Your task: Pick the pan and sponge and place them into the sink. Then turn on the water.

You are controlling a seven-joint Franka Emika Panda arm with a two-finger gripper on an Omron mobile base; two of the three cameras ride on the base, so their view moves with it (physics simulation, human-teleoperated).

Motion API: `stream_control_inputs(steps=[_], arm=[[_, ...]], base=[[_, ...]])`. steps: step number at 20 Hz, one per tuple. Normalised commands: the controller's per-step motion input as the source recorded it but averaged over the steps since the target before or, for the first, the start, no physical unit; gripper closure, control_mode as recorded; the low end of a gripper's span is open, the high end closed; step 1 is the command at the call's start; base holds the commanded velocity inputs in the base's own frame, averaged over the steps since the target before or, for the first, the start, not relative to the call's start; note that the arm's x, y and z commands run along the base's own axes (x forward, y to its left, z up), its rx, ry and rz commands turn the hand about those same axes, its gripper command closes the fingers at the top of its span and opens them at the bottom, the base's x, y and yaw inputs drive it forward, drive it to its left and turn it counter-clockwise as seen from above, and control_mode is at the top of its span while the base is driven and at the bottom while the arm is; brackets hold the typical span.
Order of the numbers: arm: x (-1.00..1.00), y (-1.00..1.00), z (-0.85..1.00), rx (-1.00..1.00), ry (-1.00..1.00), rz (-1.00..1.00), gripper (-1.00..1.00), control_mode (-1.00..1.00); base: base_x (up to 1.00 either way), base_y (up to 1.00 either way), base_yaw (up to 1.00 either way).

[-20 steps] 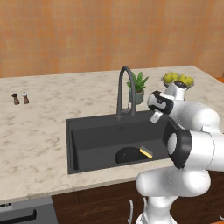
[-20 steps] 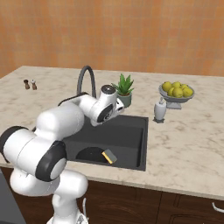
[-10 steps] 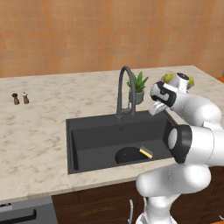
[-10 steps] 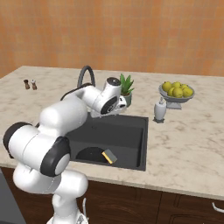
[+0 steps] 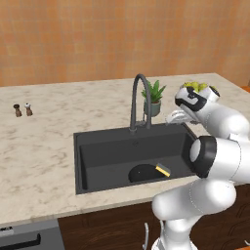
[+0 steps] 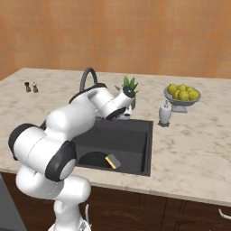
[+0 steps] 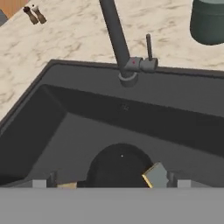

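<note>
Sitting in the sink (image 5: 85, 161), toward its near right part: pan (image 5: 144, 172) on the basin floor, sponge (image 5: 163, 169) leaning on the pan's right edge, yellow side showing. Same in the right base view: pan (image 6: 92, 159) near the front wall of the sink (image 6: 145, 151), sponge (image 6: 112, 161) touching it on the right. Hand view is looking down into the sink (image 7: 39, 109), with the pan (image 7: 118, 168) and sponge (image 7: 155, 175) at the bottom of the frame, the sponge tilted against the pan's rim. Pan handle isn't clearly visible in any view.

Gripper (image 5: 177, 117) is hanging over the sink's back right corner, just right of the faucet (image 5: 138, 100) and near the plant (image 5: 155, 97). In the right base view the gripper (image 6: 121, 115) is sitting above the sink's back edge, in front of the plant (image 6: 129, 88). Fingers are spread wide, holding nothing; two dark tips are poking up far apart at the bottom of the hand view.

Faucet (image 7: 114, 35) is standing at the back rim, its lever (image 7: 148, 47) pointing up beside the base. Can't see any stream running from the spout.

Elsewhere on the counter (image 6: 189, 140): lemon bowl (image 6: 182, 94) and a soap bottle (image 6: 164, 113) right of the sink, two shakers (image 5: 23, 109) well off to the left.
</note>
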Motion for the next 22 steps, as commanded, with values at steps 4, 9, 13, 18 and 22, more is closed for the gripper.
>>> stream_control_inputs(steps=[4, 9, 13, 18, 22], arm=[[0.19, 0.3, 0.0, 0.2, 0.01, -0.19, -1.0, -1.0], [0.16, 0.11, 0.0, 0.05, 0.06, -0.09, -1.0, -1.0], [0.21, 0.2, -0.1, 0.05, 0.0, -0.04, -1.0, -1.0], [0.32, 0.11, -0.17, 0.17, 0.0, -0.03, -1.0, -1.0], [0.33, 0.06, -0.29, 0.13, 0.0, -0.03, -1.0, -1.0]], base=[[0.0, 0.0, 0.0], [0.0, 0.0, 0.0], [0.0, 0.0, 0.0], [0.0, 0.0, 0.0], [0.0, 0.0, 0.0]])
